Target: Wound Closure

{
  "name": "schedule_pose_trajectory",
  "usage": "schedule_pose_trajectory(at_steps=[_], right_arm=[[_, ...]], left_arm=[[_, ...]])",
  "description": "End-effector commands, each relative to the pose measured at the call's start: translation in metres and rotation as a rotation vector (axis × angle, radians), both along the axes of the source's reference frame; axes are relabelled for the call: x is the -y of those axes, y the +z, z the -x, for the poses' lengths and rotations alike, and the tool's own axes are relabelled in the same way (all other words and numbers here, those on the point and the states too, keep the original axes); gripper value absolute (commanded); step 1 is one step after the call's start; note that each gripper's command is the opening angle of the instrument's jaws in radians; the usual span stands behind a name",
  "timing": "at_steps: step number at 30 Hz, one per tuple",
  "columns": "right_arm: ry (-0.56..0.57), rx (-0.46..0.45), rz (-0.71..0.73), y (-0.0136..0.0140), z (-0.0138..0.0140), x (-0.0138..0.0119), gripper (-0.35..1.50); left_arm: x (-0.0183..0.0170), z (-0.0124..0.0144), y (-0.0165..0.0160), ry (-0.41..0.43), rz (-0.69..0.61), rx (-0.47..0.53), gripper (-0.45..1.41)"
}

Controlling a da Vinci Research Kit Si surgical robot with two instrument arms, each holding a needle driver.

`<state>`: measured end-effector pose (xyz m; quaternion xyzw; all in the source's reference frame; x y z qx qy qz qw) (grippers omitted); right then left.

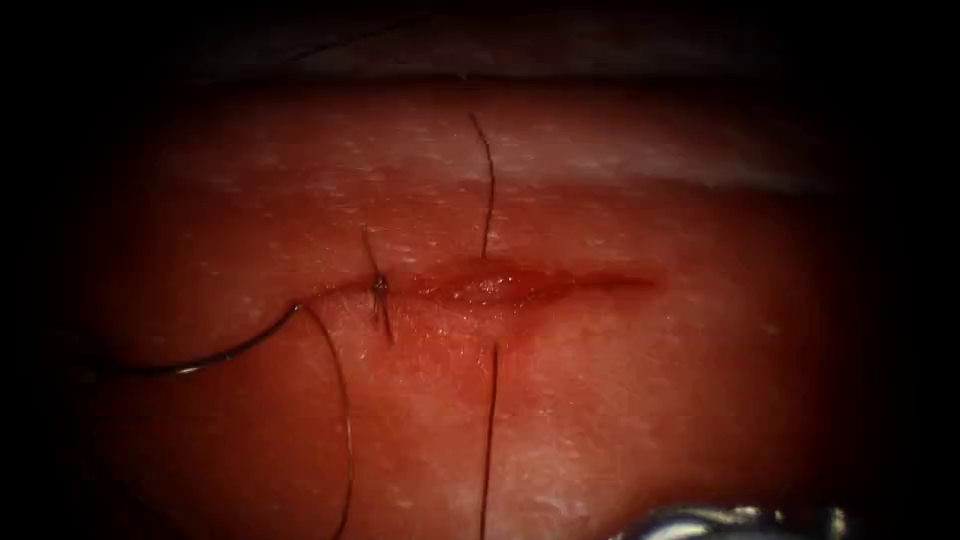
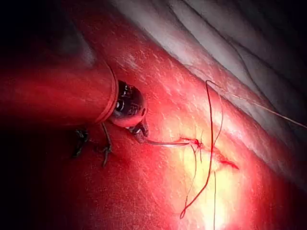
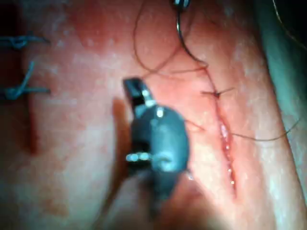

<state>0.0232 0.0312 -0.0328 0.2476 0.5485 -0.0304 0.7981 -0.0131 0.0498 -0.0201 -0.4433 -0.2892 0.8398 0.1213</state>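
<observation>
Two tools are mine. My left shiny metal tool (image 2: 139, 128) is clamped on the thin curved steel needle (image 1: 215, 355) near one end. The needle lies over the pink pork tissue (image 1: 650, 400), left of the cut, and I think it is not in it. A long dark thread (image 1: 345, 420) trails from its other end.

My right grey metal tool (image 3: 135, 91) hangs over the tissue beside the cut. I cannot tell how it is set.

I count one needle and two cuts, one with tied stitches across it and this long red one (image 1: 560, 283). One small tied knot (image 1: 380, 287) sits near its left end, and one loose strand (image 1: 490, 430) crosses the middle, not tied yet. The right part gapes, wet with red fluid (image 1: 490, 290). I think the job is under half done.
</observation>
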Motion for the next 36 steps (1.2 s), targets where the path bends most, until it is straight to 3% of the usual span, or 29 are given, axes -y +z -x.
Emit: schedule_pose_trajectory(at_steps=[1, 8, 20, 21, 22, 23, 26, 28, 36], right_arm=[[-0.014, -0.008, -0.006, -0.0002, -0.0012, 0.0006, -0.35], [-0.027, -0.014, -0.007, -0.0018, -0.0016, 0.0011, -0.35], [-0.143, -0.048, -0.044, -0.0051, -0.0023, 0.0041, -0.35], [-0.072, -0.046, -0.015, -0.0053, -0.0021, 0.0031, 0.46], [-0.035, -0.041, -0.006, -0.0053, -0.0020, 0.0024, 0.78], [0.017, -0.025, 0.000, -0.0053, -0.0017, 0.0013, 1.03], [0.150, 0.029, 0.040, -0.0047, -0.0006, -0.0015, 1.43], [0.213, 0.062, 0.069, -0.0042, 0.0000, -0.0021, 1.48], [0.275, 0.133, 0.139, -0.0024, 0.0058, -0.0047, 1.48]], left_arm=[[0.0000, 0.0004, 0.0007, 0.001, 0.000, 0.002, -0.35], [0.0000, 0.0004, 0.0007, 0.001, 0.000, 0.002, -0.35], [0.0000, 0.0004, 0.0007, 0.002, 0.000, 0.003, -0.35], [0.0000, 0.0004, 0.0007, 0.002, 0.000, 0.003, -0.35], [0.0000, 0.0004, 0.0007, 0.002, 0.000, 0.003, -0.35], [0.0000, 0.0004, 0.0007, 0.002, 0.000, 0.003, -0.35], [0.0000, 0.0004, 0.0006, 0.002, 0.000, 0.003, -0.35], [0.0000, 0.0004, 0.0006, 0.002, 0.000, 0.003, -0.35], [0.0000, 0.0004, 0.0007, 0.001, 0.000, 0.002, -0.35]])
